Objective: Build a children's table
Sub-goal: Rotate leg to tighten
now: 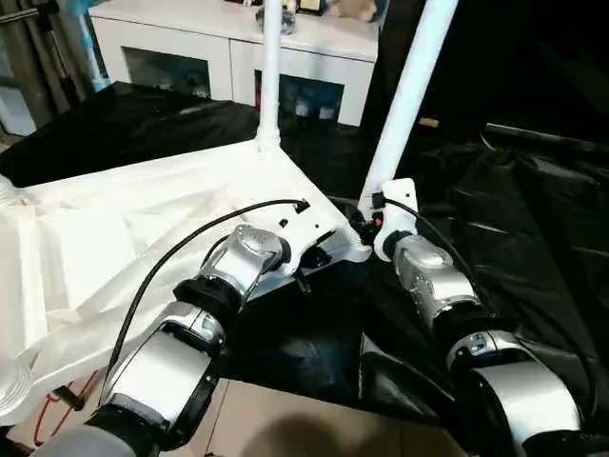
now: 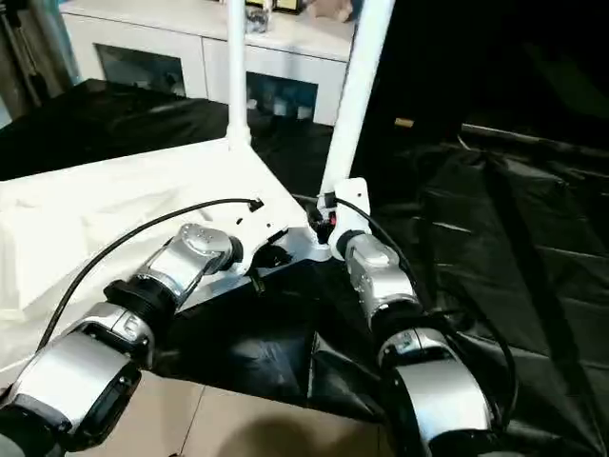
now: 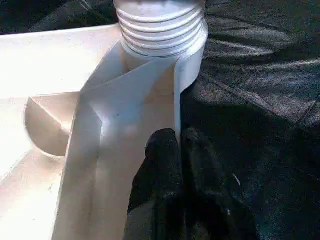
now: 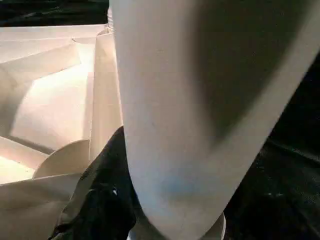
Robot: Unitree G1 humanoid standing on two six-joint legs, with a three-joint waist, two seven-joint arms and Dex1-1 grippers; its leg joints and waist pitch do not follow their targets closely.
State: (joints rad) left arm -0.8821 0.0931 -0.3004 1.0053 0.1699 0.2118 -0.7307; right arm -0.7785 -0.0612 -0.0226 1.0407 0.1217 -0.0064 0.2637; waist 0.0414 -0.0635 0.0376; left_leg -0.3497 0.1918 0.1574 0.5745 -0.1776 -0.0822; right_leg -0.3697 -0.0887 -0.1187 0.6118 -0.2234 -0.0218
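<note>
The children's table top (image 1: 143,228) lies upside down on black sheeting, ribbed underside up. One white leg (image 1: 270,76) stands upright in the far corner socket. A second leg (image 1: 407,105) rises tilted from the near right corner socket, where a ribbed threaded collar (image 3: 160,25) shows. My left gripper (image 1: 309,259) is shut on the top's rim (image 3: 150,100) just beside that corner, its black fingers (image 3: 165,150) pinching the thin wall. My right gripper (image 1: 373,224) is closed around the tilted leg's lower end (image 4: 190,125), with one black finger (image 4: 100,200) visible beside it.
Black plastic sheeting (image 1: 514,219) covers the ground around the table top. A white cabinet with glass-fronted compartments (image 1: 238,48) stands behind. Beige floor (image 1: 285,419) shows at the near edge, between my forearms.
</note>
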